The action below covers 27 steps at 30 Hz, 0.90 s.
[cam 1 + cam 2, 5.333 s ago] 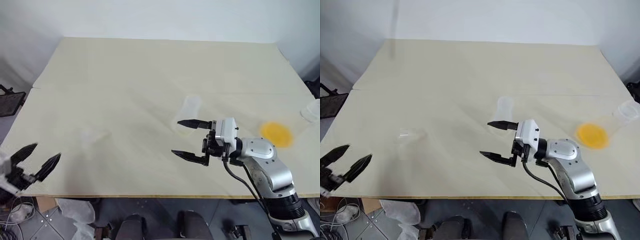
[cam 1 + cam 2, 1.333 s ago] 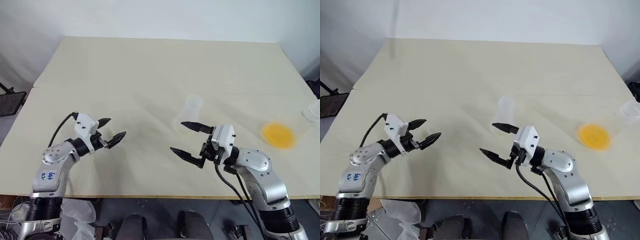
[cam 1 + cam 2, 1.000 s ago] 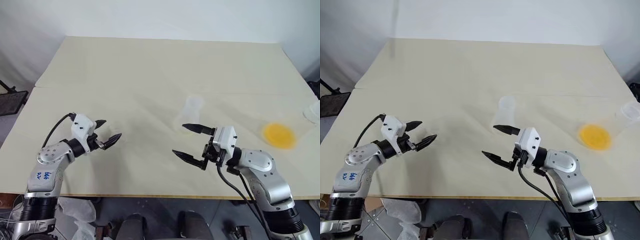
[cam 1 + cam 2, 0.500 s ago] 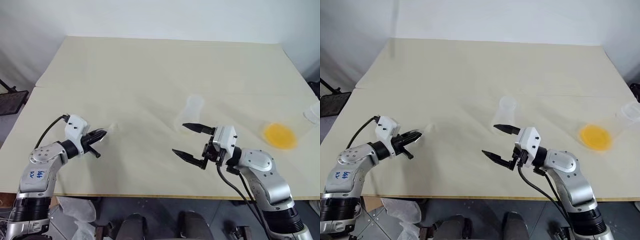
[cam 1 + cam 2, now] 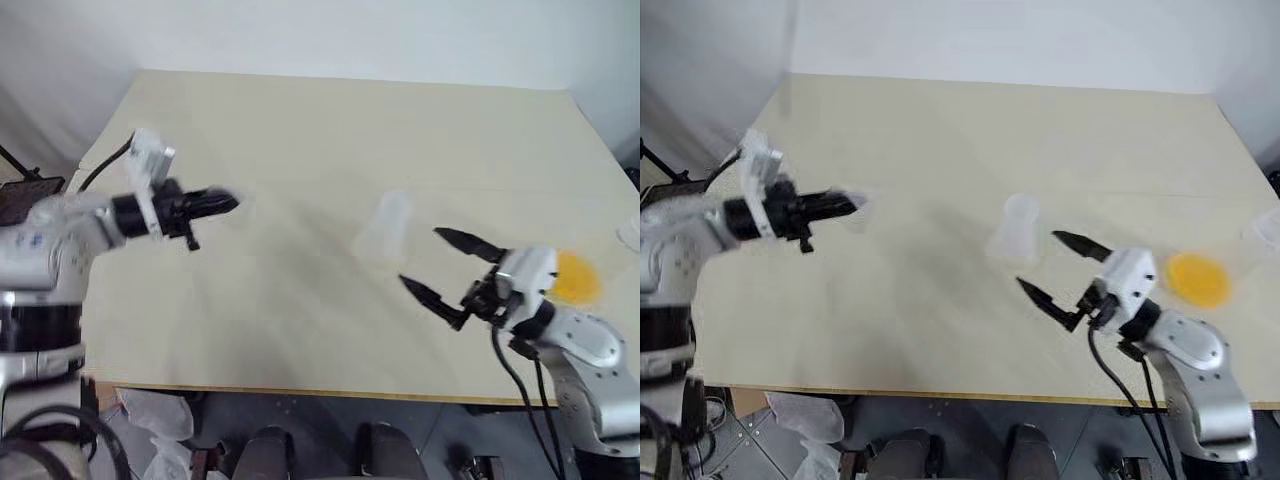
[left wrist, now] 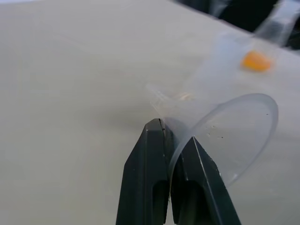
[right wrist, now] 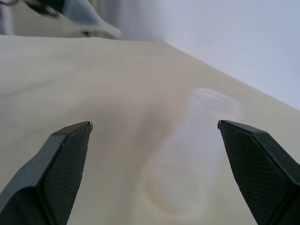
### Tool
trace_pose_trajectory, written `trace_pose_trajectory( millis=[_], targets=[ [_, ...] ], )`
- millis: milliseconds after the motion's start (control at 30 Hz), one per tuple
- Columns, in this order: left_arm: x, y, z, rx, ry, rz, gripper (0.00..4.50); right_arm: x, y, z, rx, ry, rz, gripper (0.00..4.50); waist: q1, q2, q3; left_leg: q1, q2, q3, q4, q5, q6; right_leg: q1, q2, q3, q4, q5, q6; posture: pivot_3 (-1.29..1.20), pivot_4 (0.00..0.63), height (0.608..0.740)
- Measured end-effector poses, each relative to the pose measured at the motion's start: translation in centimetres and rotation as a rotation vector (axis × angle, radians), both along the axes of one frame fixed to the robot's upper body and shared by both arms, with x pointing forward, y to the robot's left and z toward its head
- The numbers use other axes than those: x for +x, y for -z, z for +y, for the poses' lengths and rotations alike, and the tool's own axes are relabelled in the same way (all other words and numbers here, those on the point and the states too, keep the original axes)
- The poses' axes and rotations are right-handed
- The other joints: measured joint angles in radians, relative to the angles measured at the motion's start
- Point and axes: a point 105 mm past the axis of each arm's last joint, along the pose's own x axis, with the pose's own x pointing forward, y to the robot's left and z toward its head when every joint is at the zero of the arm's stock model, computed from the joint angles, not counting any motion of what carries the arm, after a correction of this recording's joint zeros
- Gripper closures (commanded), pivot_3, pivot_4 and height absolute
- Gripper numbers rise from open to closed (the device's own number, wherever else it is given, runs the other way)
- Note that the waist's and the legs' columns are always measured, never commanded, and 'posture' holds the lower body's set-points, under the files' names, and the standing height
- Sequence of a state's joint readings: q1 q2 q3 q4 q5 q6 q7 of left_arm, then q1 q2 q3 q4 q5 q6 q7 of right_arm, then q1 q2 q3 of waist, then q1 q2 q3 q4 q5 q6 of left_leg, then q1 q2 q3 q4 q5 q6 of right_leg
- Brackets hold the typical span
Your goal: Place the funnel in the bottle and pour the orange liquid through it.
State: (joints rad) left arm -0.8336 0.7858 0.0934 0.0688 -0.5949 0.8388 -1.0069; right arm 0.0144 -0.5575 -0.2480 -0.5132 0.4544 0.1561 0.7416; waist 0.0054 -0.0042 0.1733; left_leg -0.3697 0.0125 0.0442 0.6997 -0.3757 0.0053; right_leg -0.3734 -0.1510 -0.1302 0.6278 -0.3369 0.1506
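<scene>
Left claw: the left claw point(image 6: 171, 154) is clamped on the rim of the funnel point(image 6: 225, 136), its two black fingers pressed together with the clear plastic pinched between them, and it holds the funnel off the surface point(image 5: 300, 130) over the left side.
Funnel: small and clear, flared rim toward the wrist camera, thin stem pointing away toward the bottle.
Bottle: the bottle point(image 5: 385, 228) stands upright near the middle of the surface, well apart from the funnel and just beyond the right claw.
Right claw: the right claw point(image 5: 437, 268) hangs wide open with nothing in it, its fingers to either side of the bottle in the wrist view.
Orange liquid: the orange liquid point(image 5: 1198, 279) sits in clear plastic on the right side, beside the right arm.
Step in hand: carrying the funnel across to the bottle, by the look of it.
Doing it well: the stem should point straight down before it meets the narrow neck; a thin rim pinch could let the funnel swivel, so a slow, level carry suits.
</scene>
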Motion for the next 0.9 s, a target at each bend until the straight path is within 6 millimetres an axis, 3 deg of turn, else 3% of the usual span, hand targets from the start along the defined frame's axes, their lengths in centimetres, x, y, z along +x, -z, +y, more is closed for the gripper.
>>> trace_pose_trajectory(
  millis=[100,267,433,667,900],
  targets=[
    [0.2,-2.2,-2.9,-0.002,0.113,0.019,4.48,-0.2,-0.1,-1.4,0.02,0.081,-0.007,0.0,-0.005,0.0,0.0,0.001,0.0,0.003,0.0,0.0,0.0,0.0,0.0,0.0,0.0,0.0,0.0,0.0,0.15,0.74],
    [0.5,-3.1,-8.1,0.033,0.279,0.154,4.48,-0.7,0.6,-2.7,0.058,0.172,0.0,0.0,-0.008,0.0,0.0,0.0,0.001,0.006,0.0,0.0,0.0,-0.001,0.001,0.002,0.0,0.0,0.0,0.0,0.15,0.74],
    [0.0,-5.1,-10.9,0.072,0.355,0.25,4.48,-0.9,1.2,-2.5,0.064,0.202,0.004,0.0,-0.009,0.0,0.0,0.001,0.001,0.008,-0.001,0.0,0.0,-0.002,0.001,0.003,0.0,0.0,0.0,0.0,0.15,0.74],
    [1.0,-2.8,-12.9,0.179,0.312,0.408,4.48,-1.0,2.1,-1.2,0.088,0.201,0.011,0.0,-0.006,0.001,0.0,0.001,0.001,0.008,0.0,0.0,0.0,-0.002,0.001,0.004,0.0,0.0,0.0,0.0,0.15,0.74],
    [2.3,-0.7,-14.2,0.234,0.272,0.443,4.48,-1.2,2.3,-0.8,0.103,0.209,0.008,0.0,-0.005,0.001,0.0,0.0,0.001,0.008,0.0,0.0,0.0,-0.003,0.001,0.004,0.0,0.0,0.0,0.0,0.15,0.74]
  ],
)
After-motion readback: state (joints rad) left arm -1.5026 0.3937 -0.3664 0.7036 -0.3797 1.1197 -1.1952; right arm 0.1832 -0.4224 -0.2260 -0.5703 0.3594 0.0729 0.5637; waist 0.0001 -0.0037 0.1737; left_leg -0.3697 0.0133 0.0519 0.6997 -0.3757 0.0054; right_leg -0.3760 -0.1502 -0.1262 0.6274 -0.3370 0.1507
